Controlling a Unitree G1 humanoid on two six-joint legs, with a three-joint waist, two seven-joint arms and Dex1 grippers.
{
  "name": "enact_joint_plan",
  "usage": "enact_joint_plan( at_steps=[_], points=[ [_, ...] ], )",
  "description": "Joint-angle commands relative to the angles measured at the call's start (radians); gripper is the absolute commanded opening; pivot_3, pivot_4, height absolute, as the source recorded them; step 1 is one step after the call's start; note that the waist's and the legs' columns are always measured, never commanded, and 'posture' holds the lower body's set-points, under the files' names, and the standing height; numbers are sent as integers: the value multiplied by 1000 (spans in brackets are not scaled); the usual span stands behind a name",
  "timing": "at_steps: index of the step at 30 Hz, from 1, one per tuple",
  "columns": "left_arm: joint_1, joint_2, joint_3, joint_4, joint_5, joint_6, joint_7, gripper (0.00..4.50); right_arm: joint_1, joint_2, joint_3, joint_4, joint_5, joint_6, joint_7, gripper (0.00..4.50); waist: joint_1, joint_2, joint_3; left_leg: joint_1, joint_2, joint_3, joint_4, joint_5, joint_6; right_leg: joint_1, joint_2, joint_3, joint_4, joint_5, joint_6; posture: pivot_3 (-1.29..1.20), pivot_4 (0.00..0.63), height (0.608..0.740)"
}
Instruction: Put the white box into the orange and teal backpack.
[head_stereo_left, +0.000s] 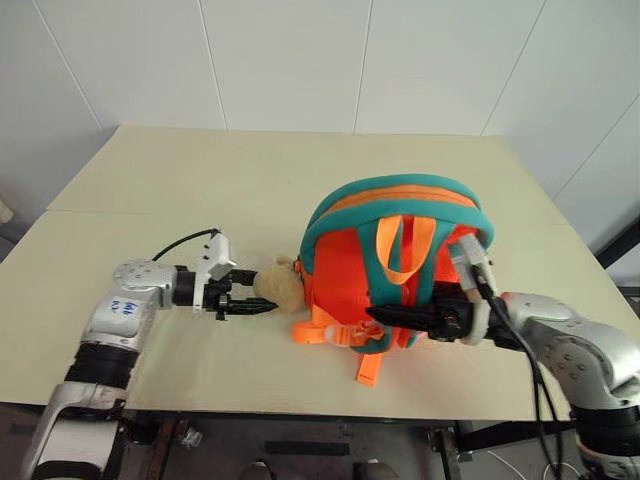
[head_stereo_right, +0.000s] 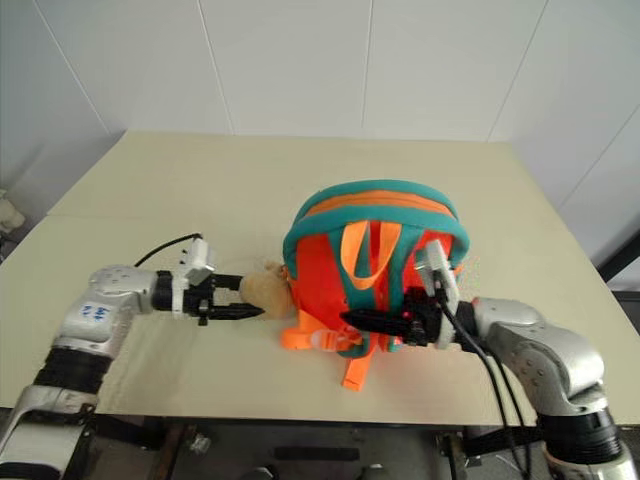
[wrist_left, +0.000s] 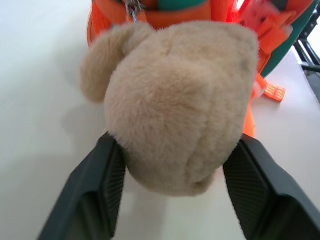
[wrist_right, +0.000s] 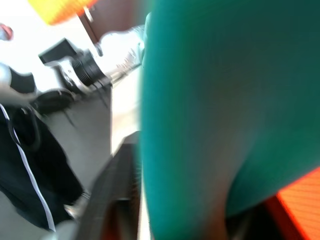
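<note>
Orange and teal backpack on table, end effectors alongside

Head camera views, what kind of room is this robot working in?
Probably a plain indoor test or lab space: a bare pale wooden table stands against white panelled walls, and on it lies the orange and teal backpack with its plush bear.

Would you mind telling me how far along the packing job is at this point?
Likely near done: the backpack sits on the table and no white box lies outside it, though its inside is hidden. In hand: the left gripper has open fingers around the plush bear; the right gripper is at the straps. Left: withdrawing both.
</note>
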Motion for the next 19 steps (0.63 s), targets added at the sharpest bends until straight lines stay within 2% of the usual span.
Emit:
enact_joint_plan(
  at_steps=[1,3,5,10,13,19],
  points=[
    [89,66,78,-156,-70,87,4,3968,41,-49,-74,-29,-63,-87,3,3104,-2,0,0,0,0,0,-1,0,0,0,0,0,-1,0,0,0,150,740],
    [141,118,110,-178,-75,102,-8,4500,78,-77,-117,-26,-75,-112,15,3806,-3,0,0,1,0,0,-1,0,0,0,0,0,0,0,-1,0,150,740],
    [156,163,140,-129,-58,85,-12,4500,139,-124,-164,1,-115,-157,61,4404,-3,0,0,1,0,0,-1,0,0,0,0,0,0,0,-1,0,150,740],
    [165,213,139,-78,-28,24,-31,4500,214,-197,-247,155,-231,-326,133,4464,0,0,0,1,-1,2,0,-1,1,1,-1,0,-4,-2,-4,0,150,740],
    [126,195,159,-69,-70,28,-27,4500,238,-241,-263,253,-268,-376,200,4464,-1,0,0,1,0,3,0,-1,2,1,-2,0,-5,-1,-5,0,150,740],
    [168,177,160,-104,-79,26,-30,4500,242,-202,-221,309,-362,-514,166,4464,-8,0,0,1,0,3,-1,-1,2,0,-1,0,-4,0,-2,0,150,740]
  ],
)
